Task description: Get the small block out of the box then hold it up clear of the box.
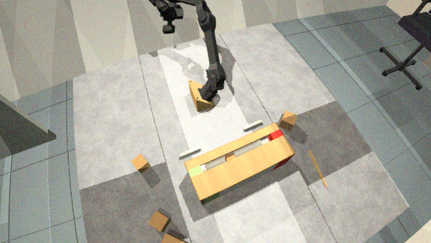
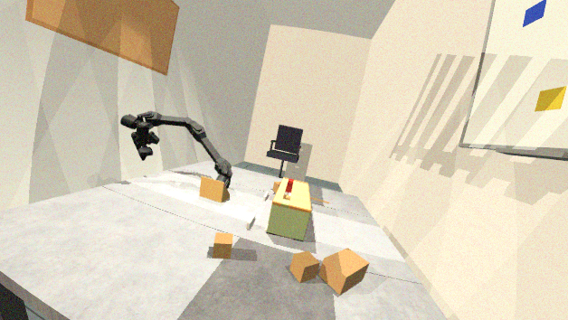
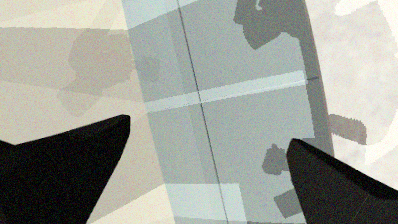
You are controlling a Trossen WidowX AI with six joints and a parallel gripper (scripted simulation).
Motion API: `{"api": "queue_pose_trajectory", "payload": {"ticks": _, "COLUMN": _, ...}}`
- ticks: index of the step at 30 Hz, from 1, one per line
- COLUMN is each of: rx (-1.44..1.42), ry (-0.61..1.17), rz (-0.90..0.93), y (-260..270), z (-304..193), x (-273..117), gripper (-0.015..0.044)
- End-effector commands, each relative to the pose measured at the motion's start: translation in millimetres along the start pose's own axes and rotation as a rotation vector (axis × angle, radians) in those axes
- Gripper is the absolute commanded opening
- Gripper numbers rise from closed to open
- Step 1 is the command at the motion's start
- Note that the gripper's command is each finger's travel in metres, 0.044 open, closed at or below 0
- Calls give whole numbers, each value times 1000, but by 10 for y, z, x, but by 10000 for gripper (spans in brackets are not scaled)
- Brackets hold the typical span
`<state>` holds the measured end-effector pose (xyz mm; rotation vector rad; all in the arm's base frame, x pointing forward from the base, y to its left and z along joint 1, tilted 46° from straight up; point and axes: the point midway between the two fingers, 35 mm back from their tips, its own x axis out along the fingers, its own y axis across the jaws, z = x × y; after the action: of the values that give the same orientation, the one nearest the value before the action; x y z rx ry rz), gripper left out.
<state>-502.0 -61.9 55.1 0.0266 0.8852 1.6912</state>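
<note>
The box [image 1: 240, 165] [image 2: 289, 222] is a long wooden-topped case with a slot along its top, a green patch at one end and a red patch at the other. A small orange-brown block [image 1: 229, 157] shows through the slot, between the middle and the green end; in the exterior view I cannot make it out surely. The clear front and the exits below are not readable. My gripper [image 3: 211, 135] is open, with nothing between its fingers. It hangs high beyond the arm's base, far from the box, which the wrist view does not show.
A wooden wedge [image 1: 196, 97] [image 2: 213, 189] stands beside the arm's base. Two white bars [image 1: 189, 153] [image 1: 252, 125] lie between base and box. Cubes stand past the green end [image 1: 141, 163] [image 2: 222, 245] and the red end [image 1: 288, 119]; two more are farther off. A thin stick [image 1: 317, 168] lies past the red end.
</note>
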Motion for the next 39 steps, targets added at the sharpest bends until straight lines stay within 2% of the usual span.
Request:
{"api": "queue_pose_trajectory", "payload": {"ticks": 1, "rx": -15, "ry": 6, "rz": 1, "y": -5, "z": -13, "x": -29, "gripper": 400}}
{"api": "queue_pose_trajectory", "payload": {"ticks": 10, "rx": -682, "ry": 262, "rz": 130, "y": -416, "z": -436, "x": -1313, "gripper": 400}}
{"api": "queue_pose_trajectory", "payload": {"ticks": 16, "rx": -1229, "ry": 407, "rz": 319, "y": -959, "z": -566, "x": -2269, "gripper": 400}}
{"api": "queue_pose_trajectory", "payload": {"ticks": 22, "rx": -1678, "ry": 480, "rz": 532, "y": -1519, "z": -510, "x": -2990, "gripper": 400}}
{"api": "queue_pose_trajectory", "payload": {"ticks": 30, "rx": -2277, "ry": 484, "rz": 923, "y": -2417, "z": -177, "x": -3832, "gripper": 400}}
{"api": "queue_pose_trajectory", "payload": {"ticks": 39, "rx": -2937, "ry": 291, "rz": 1492, "y": -3534, "z": 459, "x": -4402, "gripper": 400}}
